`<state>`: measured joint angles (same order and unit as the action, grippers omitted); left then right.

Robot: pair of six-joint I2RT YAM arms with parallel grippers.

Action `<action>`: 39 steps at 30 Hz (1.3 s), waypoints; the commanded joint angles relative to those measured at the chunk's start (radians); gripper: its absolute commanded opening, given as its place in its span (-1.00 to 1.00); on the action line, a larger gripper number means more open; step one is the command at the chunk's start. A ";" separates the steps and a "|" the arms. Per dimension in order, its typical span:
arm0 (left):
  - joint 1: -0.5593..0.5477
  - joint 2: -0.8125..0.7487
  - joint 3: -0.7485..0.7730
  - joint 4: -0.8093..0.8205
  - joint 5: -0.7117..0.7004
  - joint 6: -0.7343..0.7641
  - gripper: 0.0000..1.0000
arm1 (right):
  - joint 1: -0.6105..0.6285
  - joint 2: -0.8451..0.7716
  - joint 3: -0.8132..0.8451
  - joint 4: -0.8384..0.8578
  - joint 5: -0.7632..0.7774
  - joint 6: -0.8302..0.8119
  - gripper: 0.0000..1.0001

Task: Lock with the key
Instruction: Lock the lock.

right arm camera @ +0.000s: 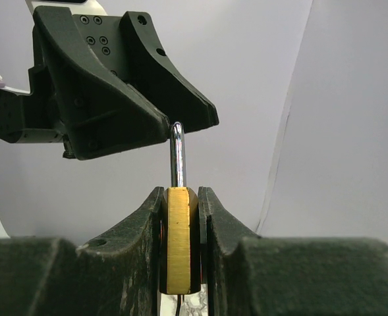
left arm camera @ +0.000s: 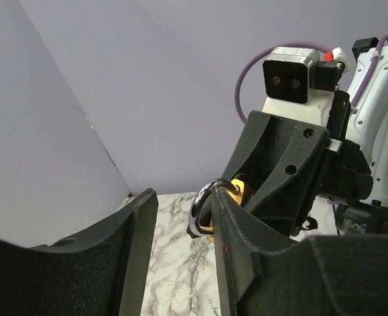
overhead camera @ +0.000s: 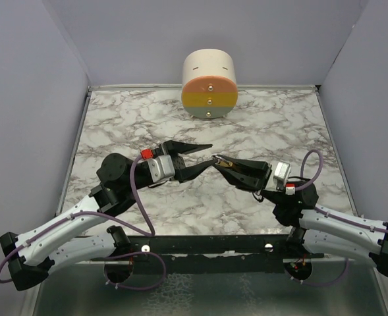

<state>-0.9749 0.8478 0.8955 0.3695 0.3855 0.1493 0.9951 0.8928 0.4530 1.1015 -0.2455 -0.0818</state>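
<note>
A brass padlock [right arm camera: 178, 243] with a steel shackle [right arm camera: 177, 155] is clamped edge-on between the fingers of my right gripper [right arm camera: 179, 197], held above the table's middle [overhead camera: 221, 162]. My left gripper [overhead camera: 207, 157] is open and empty, and faces the right one. Its lower finger [left arm camera: 246, 250] lies right against the shackle [left arm camera: 199, 212], and the brass body [left arm camera: 238, 191] shows behind it. The upper finger [left arm camera: 138, 224] stands apart from the lock. In the right wrist view the left gripper [right arm camera: 114, 99] hangs just above and left of the shackle. No key is in view.
A cream drum [overhead camera: 209, 84] with an orange, yellow and teal striped face stands at the back of the marble table [overhead camera: 134, 125]. Grey walls close in the left, right and back sides.
</note>
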 commanded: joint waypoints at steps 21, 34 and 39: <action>0.002 0.031 0.016 0.007 0.117 -0.003 -1.00 | 0.004 -0.006 0.013 0.045 -0.003 0.028 -0.97; 0.002 0.043 0.155 -0.141 -0.008 0.051 -1.00 | 0.005 -0.026 0.104 -0.316 0.049 0.042 0.65; 0.002 0.052 0.193 -0.192 -0.030 0.064 -1.00 | 0.005 -0.089 0.071 -0.333 0.113 0.049 0.75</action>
<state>-0.9707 0.9024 1.0340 0.1894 0.4023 0.1856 0.9951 0.8608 0.5369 0.8288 -0.2081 -0.0452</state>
